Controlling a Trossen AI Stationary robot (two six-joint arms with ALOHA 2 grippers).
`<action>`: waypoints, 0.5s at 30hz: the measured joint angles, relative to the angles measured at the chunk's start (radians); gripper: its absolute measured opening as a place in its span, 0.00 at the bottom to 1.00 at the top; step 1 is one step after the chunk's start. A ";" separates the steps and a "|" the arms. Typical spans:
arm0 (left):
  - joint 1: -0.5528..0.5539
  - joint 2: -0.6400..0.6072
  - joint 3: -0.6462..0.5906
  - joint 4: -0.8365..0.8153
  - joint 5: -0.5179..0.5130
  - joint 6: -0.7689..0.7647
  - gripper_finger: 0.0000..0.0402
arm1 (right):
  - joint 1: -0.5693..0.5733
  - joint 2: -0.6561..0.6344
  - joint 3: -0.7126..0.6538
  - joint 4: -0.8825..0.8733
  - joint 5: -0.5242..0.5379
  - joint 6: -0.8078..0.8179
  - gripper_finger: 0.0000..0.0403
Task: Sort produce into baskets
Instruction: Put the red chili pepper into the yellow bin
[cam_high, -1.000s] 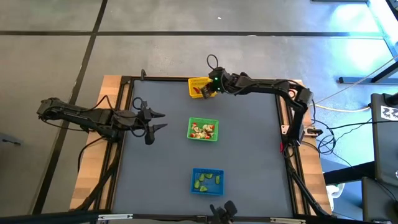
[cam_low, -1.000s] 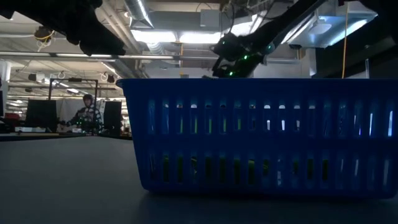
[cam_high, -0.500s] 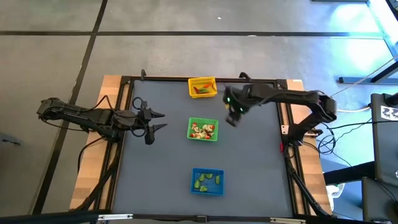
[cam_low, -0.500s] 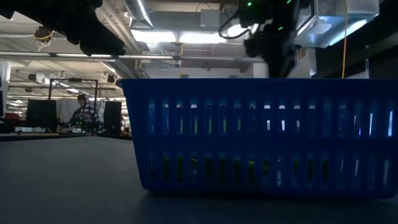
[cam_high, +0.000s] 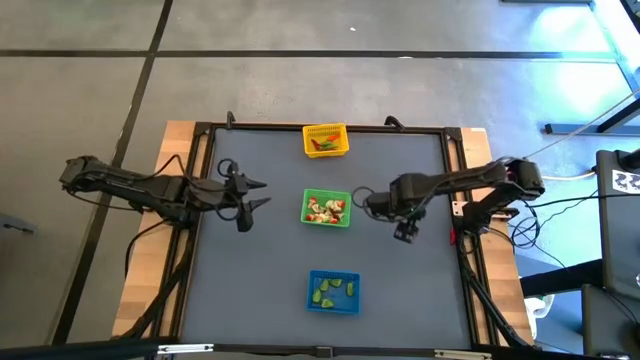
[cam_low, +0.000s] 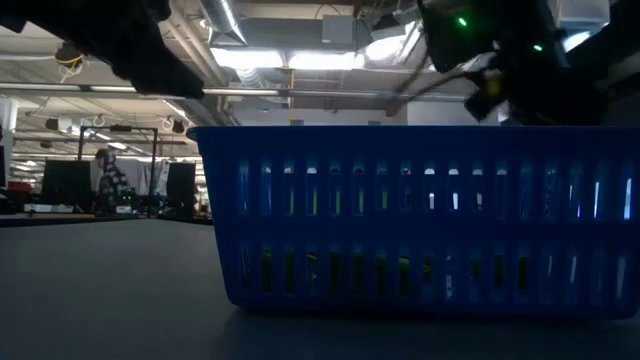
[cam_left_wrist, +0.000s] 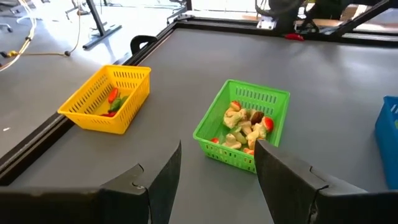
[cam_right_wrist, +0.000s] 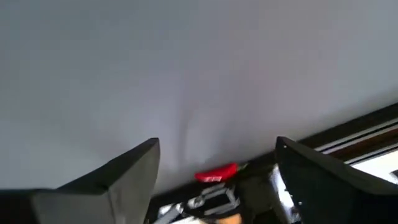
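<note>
Three baskets stand in a row down the middle of the table. The yellow basket (cam_high: 326, 139) at the far edge holds red and green produce (cam_left_wrist: 112, 99). The green basket (cam_high: 326, 208) in the middle holds mixed pieces (cam_left_wrist: 246, 127). The blue basket (cam_high: 333, 291) near the front holds light green pieces (cam_high: 327, 293). My left gripper (cam_high: 262, 194) hovers open, left of the green basket and pointing toward it. My right gripper (cam_high: 404, 232) hangs open, right of the green basket, pointing down at bare table, with nothing between its fingers (cam_right_wrist: 134, 168).
A black frame (cam_high: 456, 200) borders the grey table mat. In the low view the blue basket (cam_low: 420, 215) fills the foreground and hides the other baskets. A person (cam_low: 108, 178) stands far off in the room behind.
My right gripper has swung from over the yellow basket at the far edge toward the near edge and the right. It now hangs beside the green basket and has turned while still pointing down. My left gripper has kept still.
</note>
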 joint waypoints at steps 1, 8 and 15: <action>0.000 0.005 0.000 -0.001 0.000 0.000 0.50 | 0.010 0.001 -0.022 0.002 -0.021 -0.001 0.78; 0.000 0.044 0.000 0.000 0.000 -0.008 0.50 | 0.063 0.003 -0.134 -0.002 -0.038 0.071 0.88; 0.000 0.048 0.000 0.007 0.000 -0.006 0.50 | 0.064 0.071 -0.259 -0.011 -0.180 0.044 0.97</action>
